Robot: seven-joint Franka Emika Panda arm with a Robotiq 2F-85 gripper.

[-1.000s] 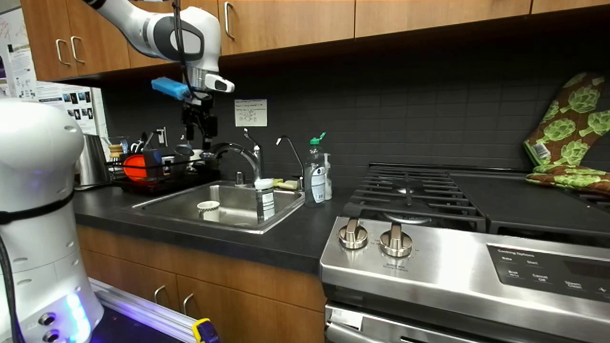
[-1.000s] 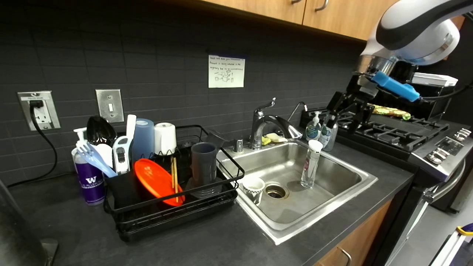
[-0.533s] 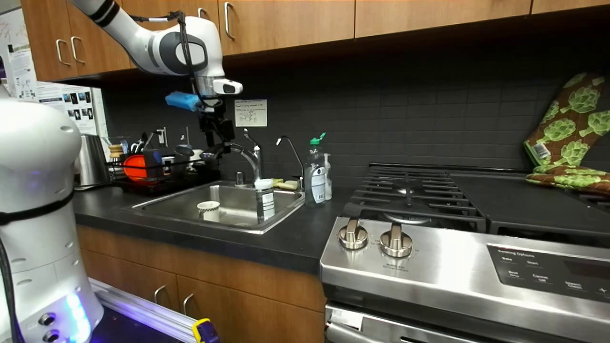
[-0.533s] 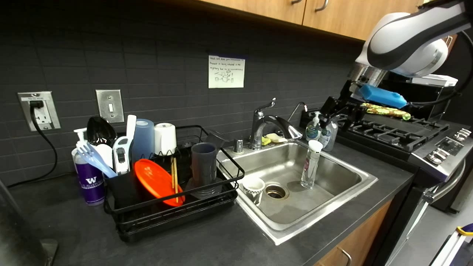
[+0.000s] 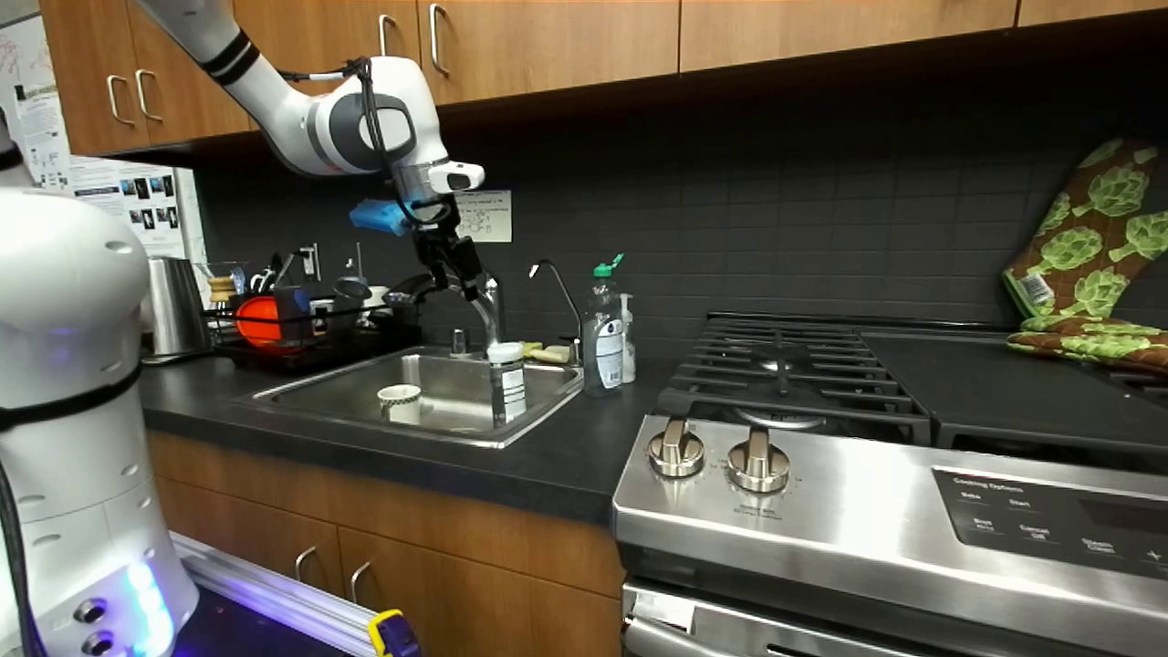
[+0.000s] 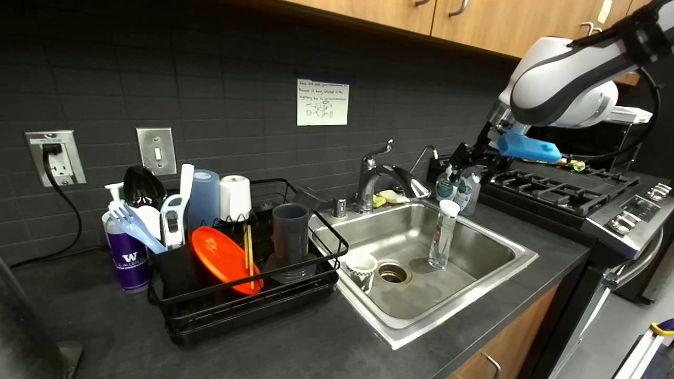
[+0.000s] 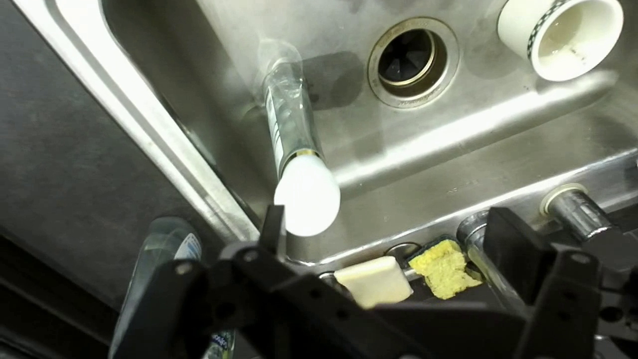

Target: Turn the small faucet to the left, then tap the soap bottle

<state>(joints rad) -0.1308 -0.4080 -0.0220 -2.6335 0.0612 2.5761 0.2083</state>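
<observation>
The small faucet, a thin silvery gooseneck, stands at the sink's back right corner in both exterior views (image 5: 568, 297) (image 6: 423, 156); its spout is not clear in the wrist view. The soap bottle (image 5: 602, 342), translucent with a green flip top, stands upright just right of it. In an exterior view the gripper partly covers the bottle (image 6: 471, 196); part of it shows at lower left in the wrist view (image 7: 159, 254). My gripper (image 7: 391, 224) is open and empty above the sink's back side, apart from the small faucet and bottle. It shows in both exterior views (image 5: 456, 281) (image 6: 474, 171).
The large main faucet (image 6: 368, 181) stands close to the gripper. A white-capped clear bottle (image 7: 308, 197) and a cup (image 7: 573, 42) are in the sink (image 6: 505, 300). A pump bottle (image 6: 446, 184) stands beside the soap bottle. Sponges (image 7: 443, 269) lie behind the sink. A dish rack (image 6: 253, 295) stands alongside.
The arm and gripper have come lower and moved rightward in an exterior view, closer to the small faucet and soap bottle. The objects have not visibly moved.
</observation>
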